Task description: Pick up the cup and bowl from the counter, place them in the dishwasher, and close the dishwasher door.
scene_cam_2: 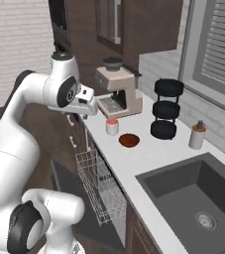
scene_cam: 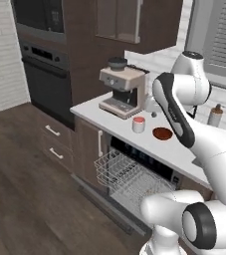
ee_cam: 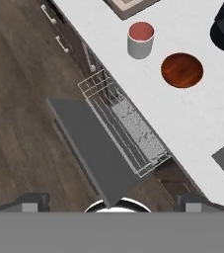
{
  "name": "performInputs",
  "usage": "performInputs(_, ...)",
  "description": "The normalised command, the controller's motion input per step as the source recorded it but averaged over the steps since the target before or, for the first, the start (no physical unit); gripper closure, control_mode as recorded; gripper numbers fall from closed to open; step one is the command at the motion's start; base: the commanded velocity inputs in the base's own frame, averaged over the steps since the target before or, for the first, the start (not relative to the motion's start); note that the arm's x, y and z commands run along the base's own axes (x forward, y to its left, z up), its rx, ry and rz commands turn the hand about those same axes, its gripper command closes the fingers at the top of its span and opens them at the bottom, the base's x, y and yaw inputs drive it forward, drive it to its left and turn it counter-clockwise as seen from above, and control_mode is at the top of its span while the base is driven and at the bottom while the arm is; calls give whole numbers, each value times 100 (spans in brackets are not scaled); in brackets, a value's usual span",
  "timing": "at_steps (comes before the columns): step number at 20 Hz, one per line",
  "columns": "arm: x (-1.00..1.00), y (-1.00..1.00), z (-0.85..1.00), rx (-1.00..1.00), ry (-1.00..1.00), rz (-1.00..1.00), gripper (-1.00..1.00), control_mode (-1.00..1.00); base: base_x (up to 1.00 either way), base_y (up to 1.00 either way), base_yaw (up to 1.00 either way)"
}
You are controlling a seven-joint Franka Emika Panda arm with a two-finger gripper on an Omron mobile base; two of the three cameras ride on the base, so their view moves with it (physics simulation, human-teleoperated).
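While the coffee machine [scene_cam_2: 116, 92] stands near, the cup [scene_cam_2: 112, 127] neighbours the bowl [scene_cam_2: 129, 140].

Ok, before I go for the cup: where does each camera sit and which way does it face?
Left base view: behind the arm, left side, facing the counter; the arm fills the right.
Right base view: behind, right side, facing along the counter to the sink; the arm stands left.
Hand view: high above, looking down on the dishwasher door and rack; finger tips at the bottom.
All three share the cup and bowl.
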Motion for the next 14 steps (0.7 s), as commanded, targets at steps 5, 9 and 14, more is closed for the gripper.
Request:
performInputs(5,0,0,0,0,0,0,-100,100,0,-60,25)
performInputs(9,0,0,0,0,0,0,-100,100,0,-60,25)
performInputs(14,0,0,0,0,0,0,-100,100,0,-58,22)
